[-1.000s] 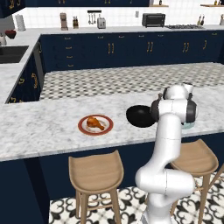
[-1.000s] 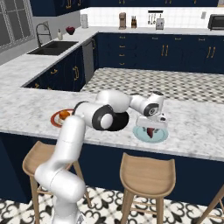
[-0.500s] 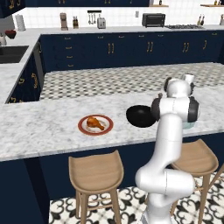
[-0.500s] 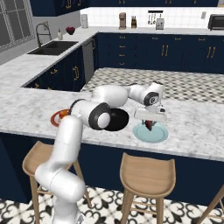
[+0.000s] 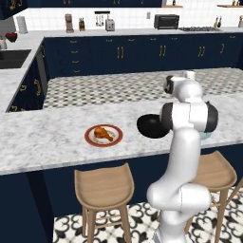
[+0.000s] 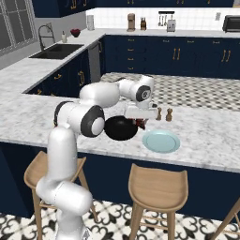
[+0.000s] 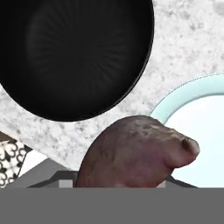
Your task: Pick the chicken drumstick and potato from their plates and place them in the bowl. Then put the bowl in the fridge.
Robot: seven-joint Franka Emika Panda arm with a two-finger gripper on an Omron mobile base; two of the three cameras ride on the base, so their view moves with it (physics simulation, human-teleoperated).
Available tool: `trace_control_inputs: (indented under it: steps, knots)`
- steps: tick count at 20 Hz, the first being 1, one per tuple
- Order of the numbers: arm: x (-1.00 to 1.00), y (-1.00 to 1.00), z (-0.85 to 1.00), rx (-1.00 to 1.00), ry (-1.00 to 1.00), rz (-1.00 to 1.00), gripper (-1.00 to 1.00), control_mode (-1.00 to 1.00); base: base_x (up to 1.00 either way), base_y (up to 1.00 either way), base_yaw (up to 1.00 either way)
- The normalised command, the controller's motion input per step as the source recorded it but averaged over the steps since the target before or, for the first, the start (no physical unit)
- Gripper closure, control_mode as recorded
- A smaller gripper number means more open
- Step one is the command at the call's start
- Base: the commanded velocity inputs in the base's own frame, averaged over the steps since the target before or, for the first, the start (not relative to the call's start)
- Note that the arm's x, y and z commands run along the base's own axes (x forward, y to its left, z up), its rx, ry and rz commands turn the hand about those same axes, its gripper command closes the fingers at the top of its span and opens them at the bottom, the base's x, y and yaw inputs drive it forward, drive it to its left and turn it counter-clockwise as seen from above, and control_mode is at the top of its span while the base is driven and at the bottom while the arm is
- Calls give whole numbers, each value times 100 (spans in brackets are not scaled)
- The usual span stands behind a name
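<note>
The gripper is clamped on the potato, held above the marble counter between the black bowl and the pale blue-green plate. The chicken drumstick lies on the red-rimmed plate. No writing is legible.

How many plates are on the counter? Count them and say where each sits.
2. The red-rimmed plate lies left of the black bowl, bearing the chicken drumstick. The pale blue-green plate lies right of the bowl, bare.
</note>
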Motion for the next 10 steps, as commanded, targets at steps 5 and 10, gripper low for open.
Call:
trace_control_inputs:
  steps: [5, 10]
  knots:
    - [4, 100, -2, 0, 0, 13, 100, -100, 0, 0, 0]
    - [44, 71, -18, 0, 0, 5, 100, -100, 0, 0, 0]
